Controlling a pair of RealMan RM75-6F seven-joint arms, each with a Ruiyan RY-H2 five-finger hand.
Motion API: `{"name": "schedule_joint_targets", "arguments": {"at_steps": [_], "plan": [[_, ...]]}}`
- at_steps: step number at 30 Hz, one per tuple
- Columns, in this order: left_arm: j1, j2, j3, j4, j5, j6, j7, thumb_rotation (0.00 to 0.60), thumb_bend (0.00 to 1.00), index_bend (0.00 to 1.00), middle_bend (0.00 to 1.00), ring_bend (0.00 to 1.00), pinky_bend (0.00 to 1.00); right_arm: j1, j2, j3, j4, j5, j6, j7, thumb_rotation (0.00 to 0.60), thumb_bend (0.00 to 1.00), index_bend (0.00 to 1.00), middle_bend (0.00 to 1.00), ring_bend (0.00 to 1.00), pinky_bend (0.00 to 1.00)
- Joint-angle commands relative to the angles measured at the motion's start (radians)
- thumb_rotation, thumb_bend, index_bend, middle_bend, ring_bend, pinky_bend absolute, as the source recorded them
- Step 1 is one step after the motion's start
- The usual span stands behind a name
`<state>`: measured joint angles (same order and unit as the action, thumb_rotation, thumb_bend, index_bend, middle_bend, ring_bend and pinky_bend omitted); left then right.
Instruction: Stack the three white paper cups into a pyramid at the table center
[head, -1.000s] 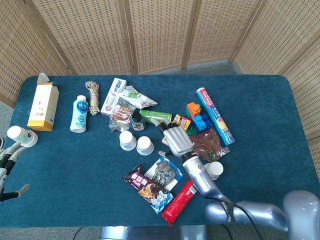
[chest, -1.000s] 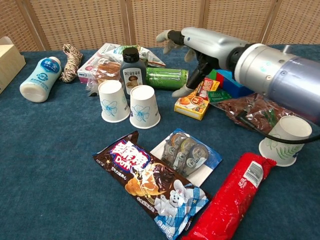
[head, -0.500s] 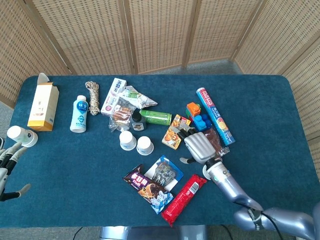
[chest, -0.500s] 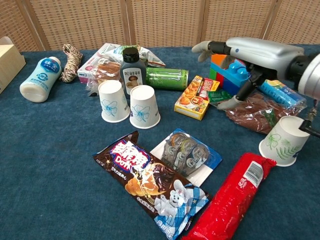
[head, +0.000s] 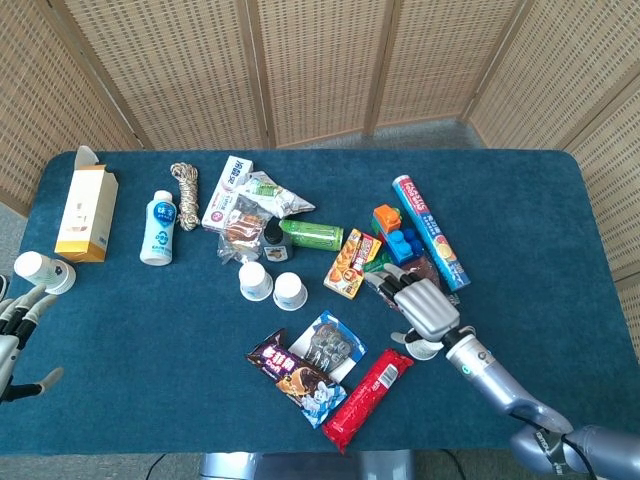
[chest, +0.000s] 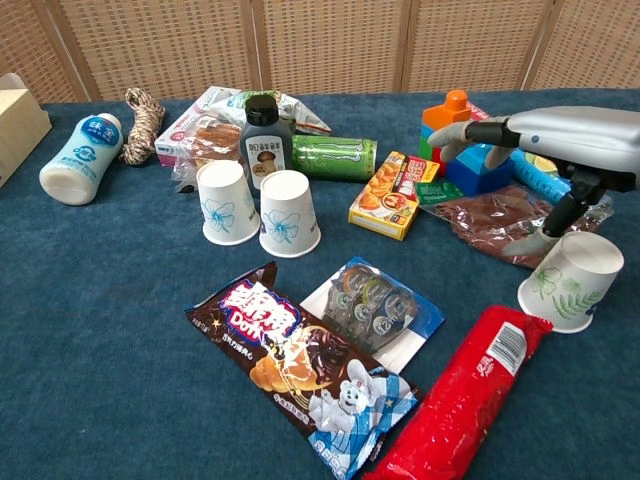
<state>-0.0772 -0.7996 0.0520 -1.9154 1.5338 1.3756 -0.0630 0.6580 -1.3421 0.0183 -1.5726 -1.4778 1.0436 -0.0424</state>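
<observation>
The right hand (chest: 560, 150) is hovering with fingers spread wide just above the third paper cup (chest: 570, 281), gripping nothing. The other two cups (chest: 223, 201) (chest: 289, 213) are standing upside down, touching, near the bench (chest: 90, 330) center. The left hand (head: 18, 325) is resting open at the bench's left edge.

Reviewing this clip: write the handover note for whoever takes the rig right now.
Right hand: open, above the third white paper cup with the green leaf print, fingers not closed on it.
Left hand: open at the table's left edge, holding nothing.
Two white paper cups with blue flower prints stand upside down, side by side near the table centre.
Done: the base pair.
Left: grasp the third cup, set it upside down on top of the pair.
</observation>
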Motion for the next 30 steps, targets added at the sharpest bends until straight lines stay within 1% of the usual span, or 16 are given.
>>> {"name": "schedule_joint_targets", "arguments": {"at_steps": [1, 7, 16, 24, 30], "plan": [[0.000, 0.000, 0.000, 0.000, -0.001, 0.000, 0.001, 0.600, 0.28, 0.04, 0.00, 0.00, 0.00, -0.009, 0.024, -0.020, -0.002, -0.030, 0.001, 0.009, 0.600, 0.04, 0.05, 0.16, 0.07, 0.24], [-0.001, 0.000, 0.000, 0.000, -0.003, -0.003, 0.002, 0.600, 0.28, 0.04, 0.00, 0.00, 0.00, -0.021, 0.062, -0.042, 0.017, -0.059, -0.005, 0.040, 0.600, 0.04, 0.05, 0.16, 0.07, 0.24], [-0.004, -0.004, 0.001, -0.004, -0.003, -0.009, 0.011, 0.600, 0.28, 0.04, 0.00, 0.00, 0.00, -0.038, 0.139, -0.080, -0.032, -0.106, -0.016, 0.040, 0.600, 0.04, 0.05, 0.16, 0.07, 0.24], [-0.005, -0.006, 0.002, -0.005, -0.004, -0.011, 0.014, 0.600, 0.28, 0.04, 0.00, 0.00, 0.00, -0.056, 0.148, -0.097, -0.051, -0.126, -0.019, 0.041, 0.600, 0.04, 0.05, 0.14, 0.07, 0.24], [-0.005, -0.006, 0.004, -0.005, 0.002, -0.011, 0.014, 0.600, 0.28, 0.04, 0.00, 0.00, 0.00, -0.064, 0.131, -0.098, -0.024, -0.123, -0.030, 0.042, 0.600, 0.04, 0.06, 0.14, 0.07, 0.24]]}}
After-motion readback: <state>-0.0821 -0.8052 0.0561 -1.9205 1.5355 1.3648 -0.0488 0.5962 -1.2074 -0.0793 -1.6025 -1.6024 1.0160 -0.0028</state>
